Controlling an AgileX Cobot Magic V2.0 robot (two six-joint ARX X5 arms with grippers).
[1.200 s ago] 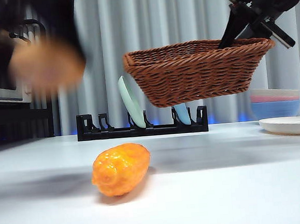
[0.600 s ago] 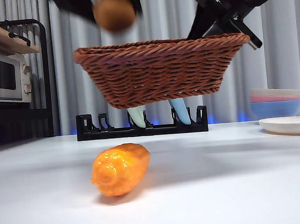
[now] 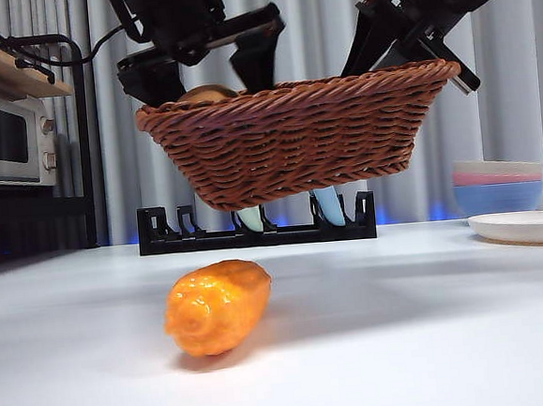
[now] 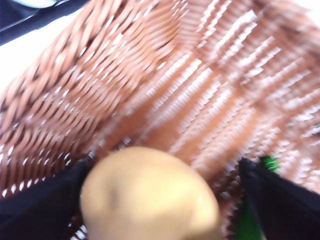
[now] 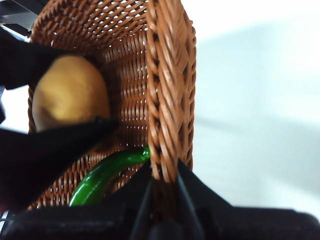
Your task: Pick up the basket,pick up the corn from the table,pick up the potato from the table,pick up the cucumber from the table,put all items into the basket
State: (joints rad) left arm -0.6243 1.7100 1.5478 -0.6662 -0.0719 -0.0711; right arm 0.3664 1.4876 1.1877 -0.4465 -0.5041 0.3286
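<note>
Two grippers busy — left gripper [image 4: 150, 200] releases potato [image 4: 150, 195] inside basket [image 3: 299, 130]; right gripper [image 5: 162, 192] pinches its rim, corn [image 3: 218, 306] on table [image 3: 433, 341].

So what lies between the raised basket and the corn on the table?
Nothing. In the front view the basket hangs in the air, held at its rim by the right gripper, and only open space separates it from the corn lying on the table.

Even, bright lighting; the white counter [image 3: 433, 341] carries soft shadows beneath the corn [image 3: 218, 306] and the raised basket [image 3: 299, 135]. Left wrist view motion-blurred, the potato [image 4: 150, 197] unfocused. Right wrist view overexposed at the counter, nearer weave sharp.
</note>
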